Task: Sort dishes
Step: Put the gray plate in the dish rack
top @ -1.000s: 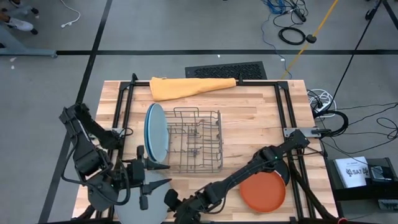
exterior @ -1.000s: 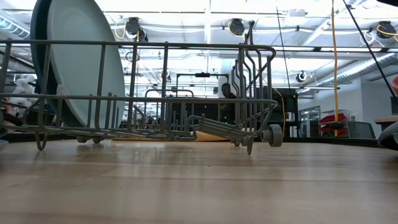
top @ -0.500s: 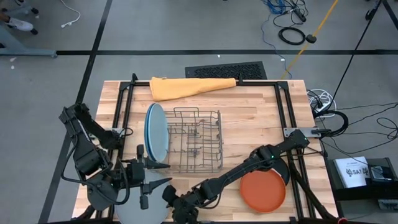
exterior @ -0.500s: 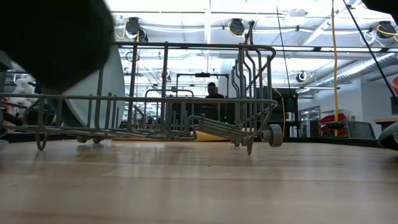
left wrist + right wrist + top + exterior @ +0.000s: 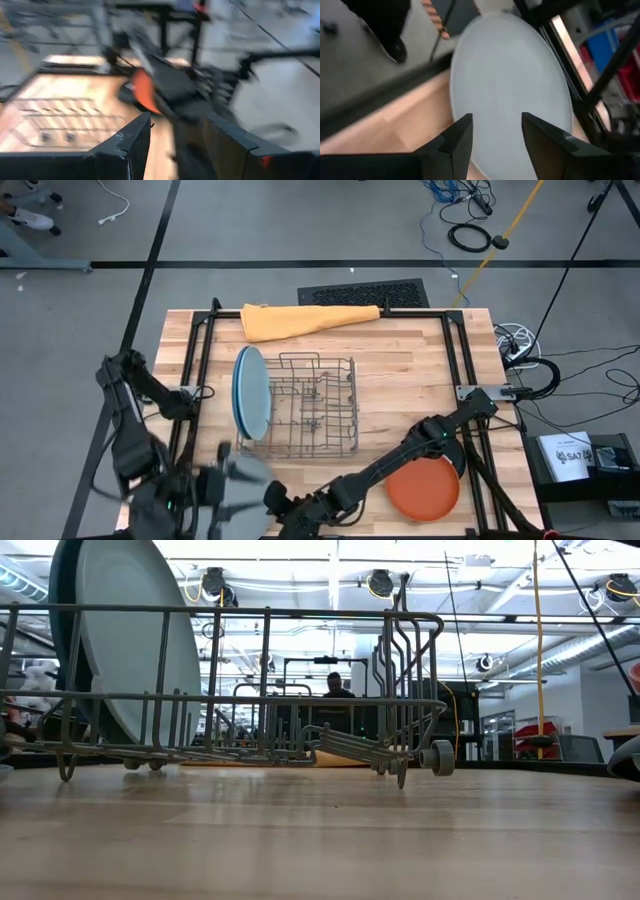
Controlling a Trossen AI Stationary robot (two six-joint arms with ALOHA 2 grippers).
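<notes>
A pale grey plate (image 5: 250, 522) lies flat at the table's near left edge, and it fills the right wrist view (image 5: 510, 80). My right gripper (image 5: 274, 498) (image 5: 494, 117) hovers open beside it, its fingers empty. My left gripper (image 5: 243, 492) (image 5: 175, 122) is blurred above the same plate, open and empty, and points toward the table's right. A light blue plate (image 5: 250, 392) (image 5: 130, 640) stands on edge in the left end of the wire rack (image 5: 315, 418), with a darker one behind it. An orange plate (image 5: 423, 488) lies flat at the near right.
A folded orange cloth (image 5: 305, 318) lies at the far edge. The right arm (image 5: 400, 455) stretches low across the near half of the table, between the rack and the orange plate. Black frame rails (image 5: 190, 370) run along both sides. A person (image 5: 335, 690) stands beyond the table.
My left arm has swung toward the table's near edge and shows blurred, its gripper still open. Half a second ago a dark shape hid the upper left of the low view, and it is gone again. The plates and the rack have kept still.
</notes>
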